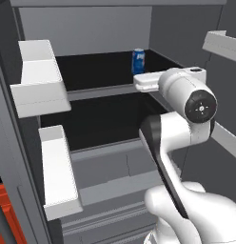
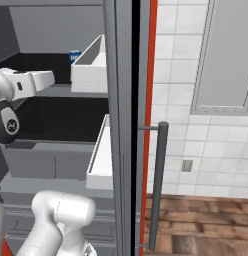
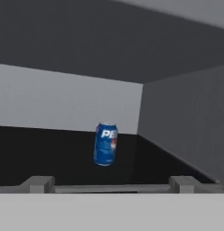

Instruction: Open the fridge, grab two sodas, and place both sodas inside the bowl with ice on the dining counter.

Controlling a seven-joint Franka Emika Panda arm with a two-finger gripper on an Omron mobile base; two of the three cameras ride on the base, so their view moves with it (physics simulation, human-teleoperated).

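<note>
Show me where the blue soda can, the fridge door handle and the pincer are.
blue soda can (image 3: 105,144): hand view, its label.
fridge door handle (image 2: 159,185): right base view, mid bar.
pincer (image 3: 111,184): hand view, between fingertips.

White rounded arm (image 1: 186,128), dark joint caps

A white tiled wall (image 2: 176,90) with thin grey grout lines fills the right side of the right base view. A pale grey cabinet door (image 2: 227,50) with a slightly darker frame hangs on it, upper right. Lower down, a small grey outlet plate (image 2: 187,165) sits flat on the tiles. Below the tiles runs a wood plank floor (image 2: 206,225) in reddish and mid-brown boards. A narrow red vertical strip (image 2: 150,65) borders the tiles on their left. The light is even and soft.
</note>
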